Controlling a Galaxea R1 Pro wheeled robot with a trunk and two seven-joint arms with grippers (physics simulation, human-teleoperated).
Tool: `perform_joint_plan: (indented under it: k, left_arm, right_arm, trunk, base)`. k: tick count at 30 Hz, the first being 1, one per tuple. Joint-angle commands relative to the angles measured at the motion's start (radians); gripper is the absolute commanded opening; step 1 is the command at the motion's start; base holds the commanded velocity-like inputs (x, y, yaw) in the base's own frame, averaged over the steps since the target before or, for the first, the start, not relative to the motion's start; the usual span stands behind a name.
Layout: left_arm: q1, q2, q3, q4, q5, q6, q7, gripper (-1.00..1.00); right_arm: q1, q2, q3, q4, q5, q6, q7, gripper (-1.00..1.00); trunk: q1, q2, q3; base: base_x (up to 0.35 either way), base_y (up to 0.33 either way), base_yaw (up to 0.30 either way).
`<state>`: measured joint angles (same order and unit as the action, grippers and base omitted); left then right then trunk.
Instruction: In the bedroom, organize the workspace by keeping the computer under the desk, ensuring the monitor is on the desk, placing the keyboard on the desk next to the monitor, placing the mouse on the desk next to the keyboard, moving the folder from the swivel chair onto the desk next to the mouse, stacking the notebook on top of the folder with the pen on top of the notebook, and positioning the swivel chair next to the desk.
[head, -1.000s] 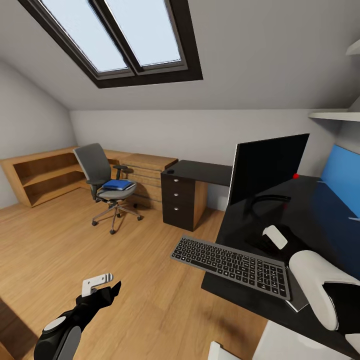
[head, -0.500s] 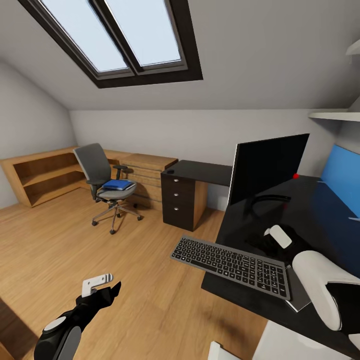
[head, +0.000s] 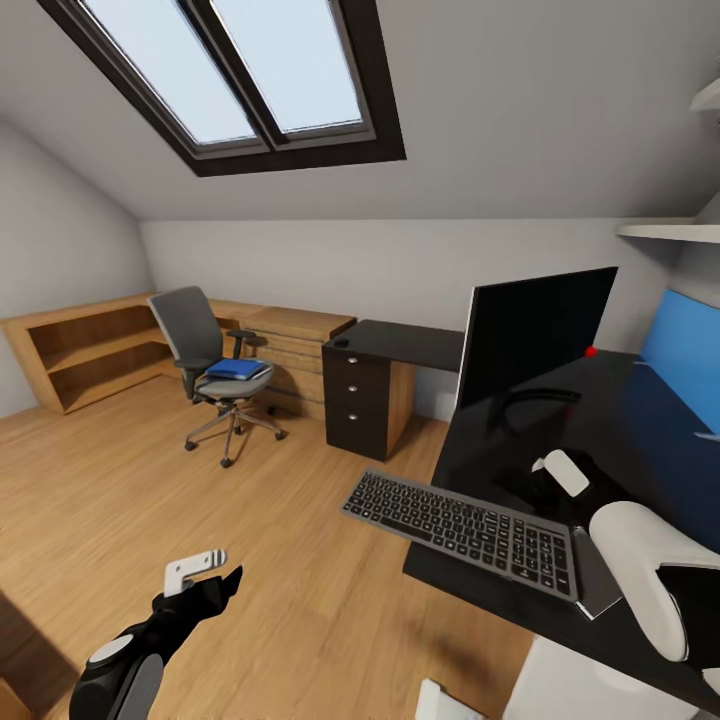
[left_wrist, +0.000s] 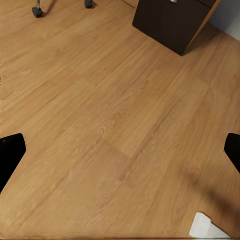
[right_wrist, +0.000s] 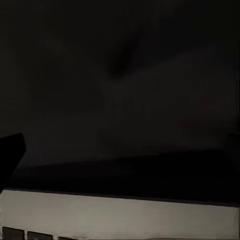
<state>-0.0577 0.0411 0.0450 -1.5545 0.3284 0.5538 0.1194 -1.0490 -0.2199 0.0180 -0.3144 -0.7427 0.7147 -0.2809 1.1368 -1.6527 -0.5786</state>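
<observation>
One monitor (head: 535, 335), one keyboard (head: 462, 520) and one thin grey notebook (head: 594, 585) sit on the one black desk (head: 620, 430), whose drawer unit (head: 353, 402) has three drawers with three round knobs. One swivel chair (head: 212, 370) carries one blue folder (head: 235, 369), and two low light-wood cabinets (head: 90, 345) stand along the wall. Overhead is one skylight (head: 240, 75) of two panes, and two pincers show: left pincer (head: 200, 575), right pincer (head: 555, 475).

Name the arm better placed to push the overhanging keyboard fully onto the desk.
Right. The right gripper hovers over the desk just behind the keyboard, whose left end juts past the edge. The left gripper hangs low over the floor, well away.
</observation>
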Motion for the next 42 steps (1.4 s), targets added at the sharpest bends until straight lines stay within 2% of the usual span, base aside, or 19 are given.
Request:
perform_joint_plan:
  k: [1, 42]
  left_arm:
    - [-0.001, 0.000, -0.001, -0.001, 0.011, 0.005, 0.008, 1.00]
    - [-0.001, -0.001, -0.004, 0.002, 0.011, 0.005, 0.008, 1.00]
  right_arm:
    - [0.000, -0.001, 0.002, -0.002, -0.010, 0.003, -0.009, 1.00]
    - [0.000, 0.001, 0.002, -0.002, -0.010, 0.002, -0.009, 1.00]
  trunk:
    - [0.000, -0.001, -0.001]
    - [0.000, -0.001, -0.001]
  base:
    - [-0.233, 0.047, 0.000]
    - [-0.118, 0.015, 0.000]
